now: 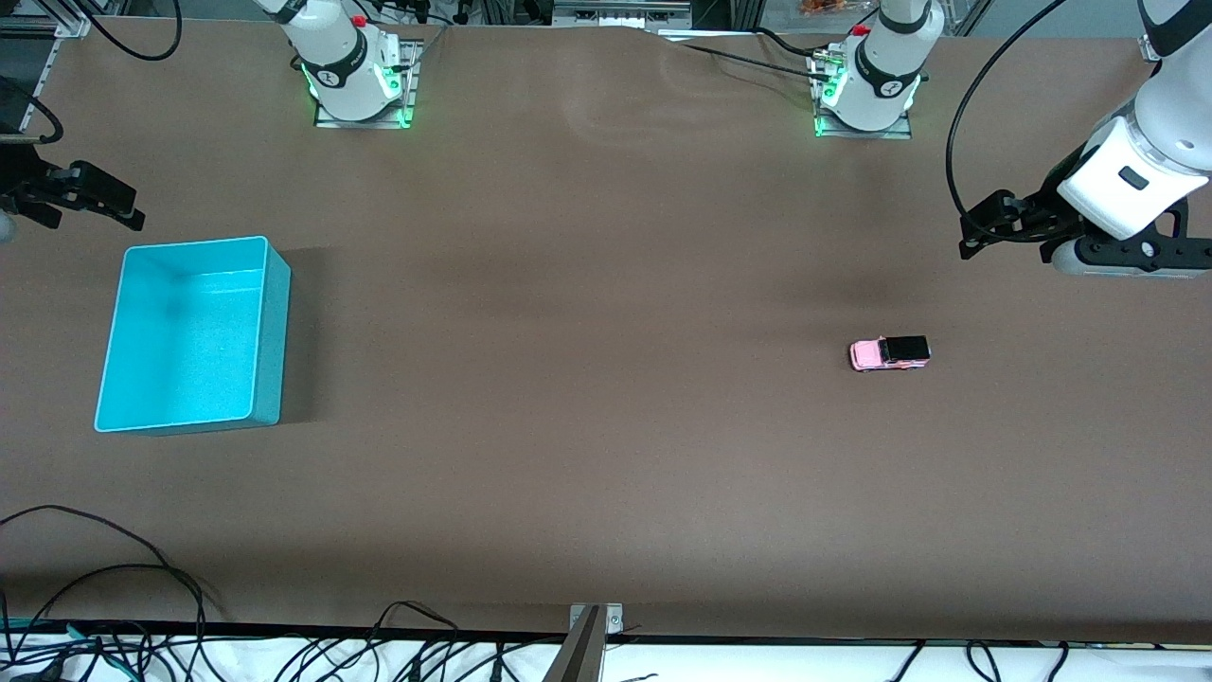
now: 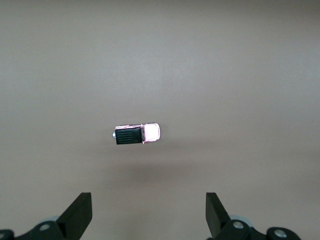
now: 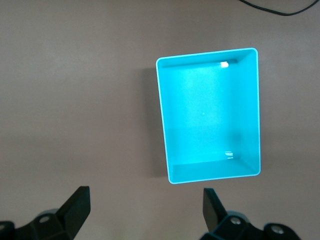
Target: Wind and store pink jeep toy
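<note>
The pink jeep toy (image 1: 890,353) stands on its wheels on the brown table, toward the left arm's end; its body is light pink and its roof black. In the left wrist view the jeep (image 2: 136,134) lies well clear of my left gripper (image 2: 149,215), which is open and empty. That left gripper (image 1: 985,227) hangs over bare table at the left arm's end. My right gripper (image 1: 99,201) hangs open over the table's right-arm end, close to the turquoise bin (image 1: 273,332). In the right wrist view the right gripper (image 3: 146,210) is empty and the bin (image 3: 215,173) holds nothing.
Both arm bases (image 1: 360,76) (image 1: 866,90) stand along the table edge farthest from the front camera. Loose black cables (image 1: 114,587) trail along the nearest edge, and a metal bracket (image 1: 589,630) sits at its middle. Wide bare tabletop separates the jeep from the bin.
</note>
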Controlling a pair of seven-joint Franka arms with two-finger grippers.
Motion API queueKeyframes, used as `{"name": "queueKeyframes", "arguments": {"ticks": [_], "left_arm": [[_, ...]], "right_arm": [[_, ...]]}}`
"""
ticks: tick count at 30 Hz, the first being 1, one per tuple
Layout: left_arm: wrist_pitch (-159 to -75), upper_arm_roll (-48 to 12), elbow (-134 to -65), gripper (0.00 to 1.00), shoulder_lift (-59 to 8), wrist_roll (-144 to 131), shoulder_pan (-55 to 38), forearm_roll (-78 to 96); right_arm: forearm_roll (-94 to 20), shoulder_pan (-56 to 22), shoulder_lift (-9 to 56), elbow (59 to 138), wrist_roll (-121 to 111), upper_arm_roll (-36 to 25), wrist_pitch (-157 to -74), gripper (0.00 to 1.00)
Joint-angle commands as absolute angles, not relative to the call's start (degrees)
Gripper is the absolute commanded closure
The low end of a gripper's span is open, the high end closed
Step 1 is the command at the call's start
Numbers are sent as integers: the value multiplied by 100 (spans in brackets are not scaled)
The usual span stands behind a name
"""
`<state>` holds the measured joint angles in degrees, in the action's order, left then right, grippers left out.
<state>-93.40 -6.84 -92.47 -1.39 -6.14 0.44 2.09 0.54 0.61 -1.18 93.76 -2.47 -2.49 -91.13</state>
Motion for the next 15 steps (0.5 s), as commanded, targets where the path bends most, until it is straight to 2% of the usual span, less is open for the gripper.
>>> {"name": "queueKeyframes", "arguments": {"ticks": [1,15], "left_arm": [[-9176,-721,-8948,0,-202,-580,62,193],[-9150,-712,-8815,0,-229,-580,9,158]], "right_arm": [[-44,70,-123,9272,-246,-237,-9000,0],[-44,70,-123,9272,-246,-237,-9000,0]]}}
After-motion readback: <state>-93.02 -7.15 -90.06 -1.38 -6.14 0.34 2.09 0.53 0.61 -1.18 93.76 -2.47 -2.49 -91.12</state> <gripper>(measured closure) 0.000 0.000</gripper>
